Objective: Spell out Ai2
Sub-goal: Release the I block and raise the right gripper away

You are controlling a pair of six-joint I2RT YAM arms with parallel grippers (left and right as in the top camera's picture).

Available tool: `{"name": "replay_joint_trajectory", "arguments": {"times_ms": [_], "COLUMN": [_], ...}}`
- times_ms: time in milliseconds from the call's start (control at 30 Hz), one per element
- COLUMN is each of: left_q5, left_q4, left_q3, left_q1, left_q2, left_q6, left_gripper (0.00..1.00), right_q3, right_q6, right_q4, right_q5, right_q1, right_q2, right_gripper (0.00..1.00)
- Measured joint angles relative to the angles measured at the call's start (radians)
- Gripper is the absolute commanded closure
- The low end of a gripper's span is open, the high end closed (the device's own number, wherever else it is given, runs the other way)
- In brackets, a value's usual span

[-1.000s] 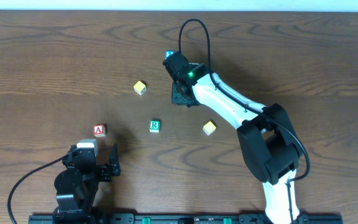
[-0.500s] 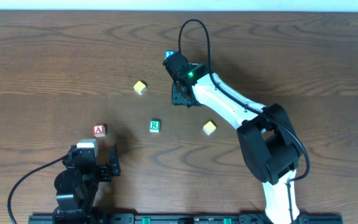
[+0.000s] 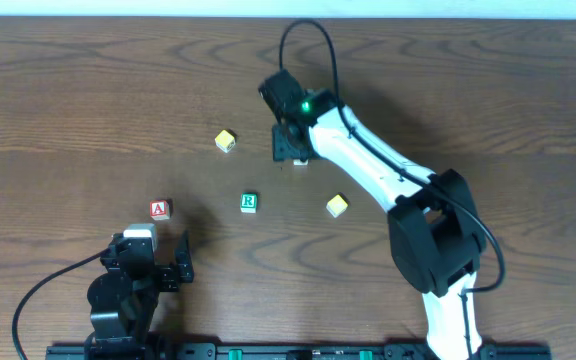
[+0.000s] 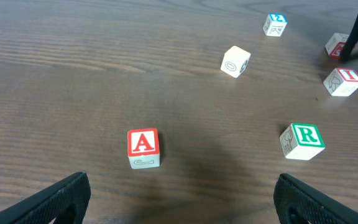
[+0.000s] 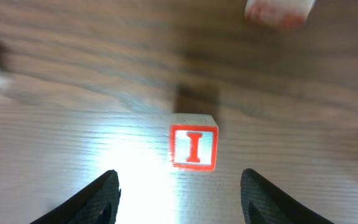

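Note:
The red A block [image 3: 160, 209] lies on the table just ahead of my left gripper [image 3: 156, 262], which is open and empty; it also shows in the left wrist view [image 4: 143, 148] beyond the left gripper [image 4: 182, 208]. The red I block [image 5: 193, 147] lies on the table ahead of my right gripper [image 5: 179, 199], which is open and not touching it. It also shows in the left wrist view [image 4: 342, 81]. Overhead, only its white edge [image 3: 301, 160] shows beside the right gripper [image 3: 290, 147]. The blue 2 block [image 4: 275, 24] lies further back, hidden overhead by the right arm.
A green R block [image 3: 249, 202] lies mid-table. One yellow block [image 3: 226, 140] lies to the left of the right gripper and another [image 3: 337, 205] in front of it. A further red-and-white block [image 5: 278, 9] lies just beyond the I block.
The right arm has shifted a little back and left. It now covers the blue block, and the white edge of the I block has come into view at the gripper's near side.

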Motion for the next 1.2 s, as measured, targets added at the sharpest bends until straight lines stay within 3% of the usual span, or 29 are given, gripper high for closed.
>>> {"name": "replay_joint_trajectory", "arguments": {"times_ms": [67,467,767,900,1067,1200], "left_q5": [0.000,0.000,0.000,0.000,0.000,0.008], "left_q4": [0.000,0.000,0.000,0.000,0.000,0.001], "left_q3": [0.000,0.000,0.000,0.000,0.000,0.000], "left_q1": [0.000,0.000,0.000,0.000,0.000,0.000], "left_q2": [0.000,0.000,0.000,0.000,0.000,0.000], "left_q6": [0.000,0.000,0.000,0.000,-0.015,-0.167], "left_gripper": [0.05,0.04,0.04,0.05,0.05,0.04], "right_q3": [0.086,0.204,0.204,0.202,0.069,-0.155], "right_q6": [-0.020,-0.157,-0.217,-0.222,-0.205,-0.188], "right_q4": [-0.067,-0.229,-0.492,-0.584,-0.577,-0.488], "right_q5": [0.014,-0.003,-0.068,-0.005,0.080,0.100], "right_q1": [0.000,0.000,0.024,0.092,0.174,0.188], "right_q2": [-0.015,-0.287,-0.428,-0.507,-0.716,-0.900], "right_gripper": [0.01,0.01,0.01,0.01,0.01,0.01]}}
